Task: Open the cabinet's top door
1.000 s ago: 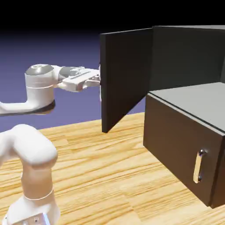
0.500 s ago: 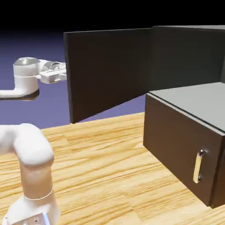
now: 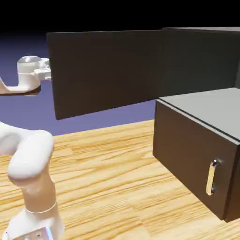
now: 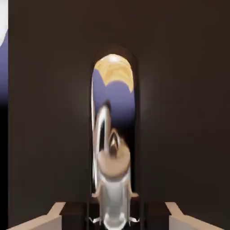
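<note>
From the side, the cabinet is a big dark box standing at the right end of the wooden counter. Its top door is swung wide open. The door sticks out to the left from the cabinet's upper part, like a long dark wall hanging over the back of the counter. Under it, the lower panel is shut, and its short silver handle stands upright near the bottom right.

The white arm comes up from the lower left corner. The hand is high up on the left, right at the far edge of the open door. The door hides the tips of the jaws here, so this view does not show what they do.

From the hand's own camera, the dark door fills almost the whole picture. In the middle runs the shiny silver bar handle, very close and big. It mirrors the wood and the blue wall. The bar sits right between the two jaws at the bottom edge. The jaws are closed tight on this handle. A thin strip of blue shows at the far left edge.
</note>
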